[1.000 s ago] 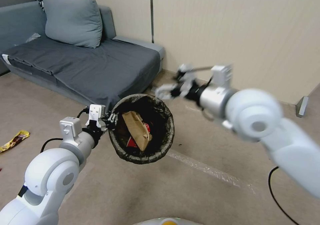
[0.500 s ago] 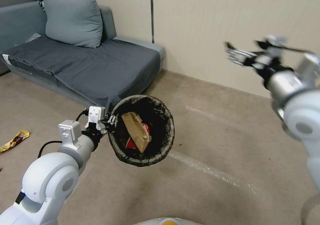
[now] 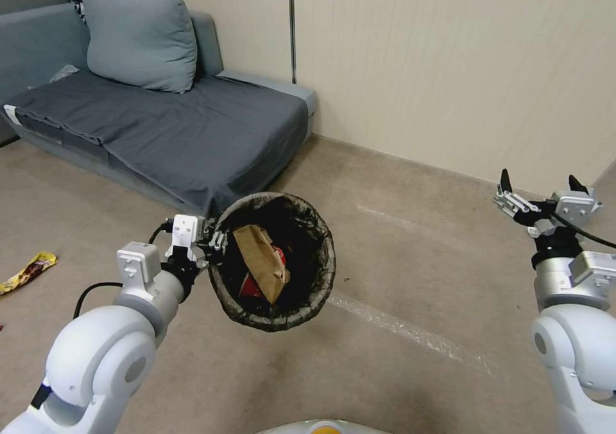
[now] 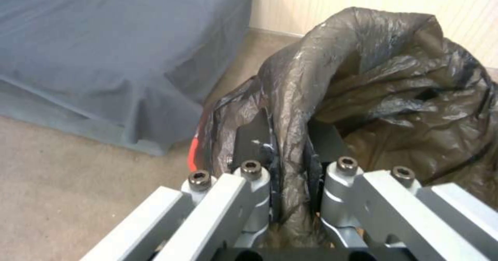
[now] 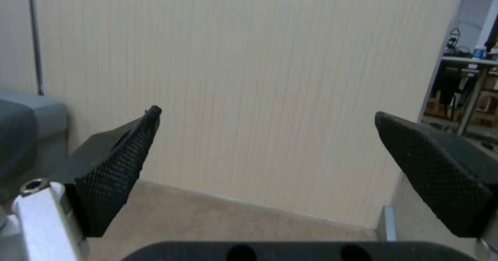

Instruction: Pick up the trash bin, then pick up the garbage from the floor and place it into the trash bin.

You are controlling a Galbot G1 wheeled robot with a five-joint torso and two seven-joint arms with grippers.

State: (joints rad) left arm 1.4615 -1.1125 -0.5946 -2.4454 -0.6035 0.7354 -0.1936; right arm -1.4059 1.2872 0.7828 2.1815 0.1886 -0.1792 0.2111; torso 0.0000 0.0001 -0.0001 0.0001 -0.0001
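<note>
Left tool first: pinched shut over the lined rim of the trash bin, one finger outside the dark liner and the other inside. Held the bin off the floor, mouth tipped towards the head camera. Carried inside it a tan paper bag and a red packet. Kept the right tool raised at the robot's right side, well apart from the bin, fingers spread wide and gripping nothing, facing the pale wall.

Seemed to sit between pickups, with at least one piece of garbage left: a yellow wrapper lying on the floor far to the left, near the sofa. To do the step well, probably needed to keep the clamp firm, since only a thin rim and slippery film sat between the fingers. Needed also to avoid tipping the mouth further, or the paper bag might slide out. Best approached the wrapper flat and low with the open tool, then released over the middle of the bin rather than at its edge.

Showed beige, even flooring, crossed by a strip of clear tape ahead of the robot. Had a grey sofa with a grey cushion along the far wall.
</note>
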